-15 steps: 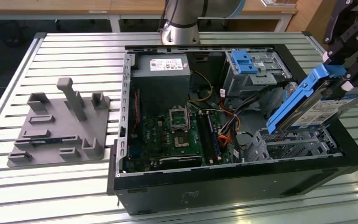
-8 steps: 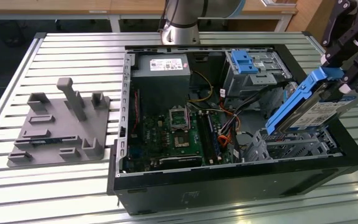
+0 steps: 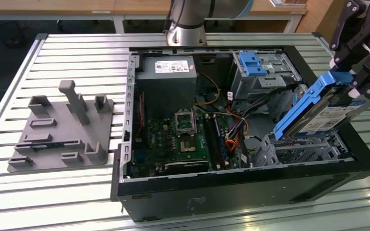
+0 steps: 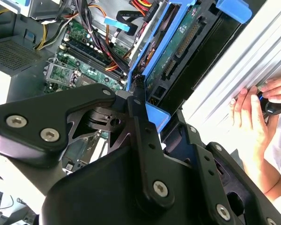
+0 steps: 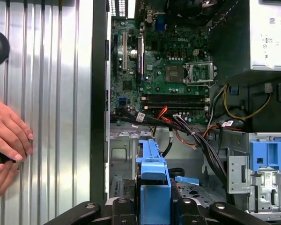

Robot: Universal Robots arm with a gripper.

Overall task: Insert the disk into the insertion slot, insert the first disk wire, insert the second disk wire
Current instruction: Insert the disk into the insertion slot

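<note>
In the exterior view my gripper (image 3: 354, 83) is shut on the handle end of the disk (image 3: 317, 115), a silver drive with a white label in a bright blue carrier. The disk hangs tilted, with its lower end at the top opening of the insertion slot (image 3: 300, 150), a small perforated silver cage in the near right corner of the open computer case. In the first wrist view the blue carrier (image 5: 154, 180) stands between my black fingers (image 5: 118, 207) over the cage floor (image 5: 124, 154). The second wrist view shows the disk's underside (image 4: 178, 47). Loose red and orange cables (image 3: 235, 137) lie beside the cage.
A taller cage with a blue latch (image 3: 259, 65) stands behind the slot, next to the power supply (image 3: 165, 65) and motherboard (image 3: 185, 139). A grey fixture plate (image 3: 63, 130) lies on the slatted table at the exterior view's left. A person's hand (image 5: 4, 136) rests outside the case wall.
</note>
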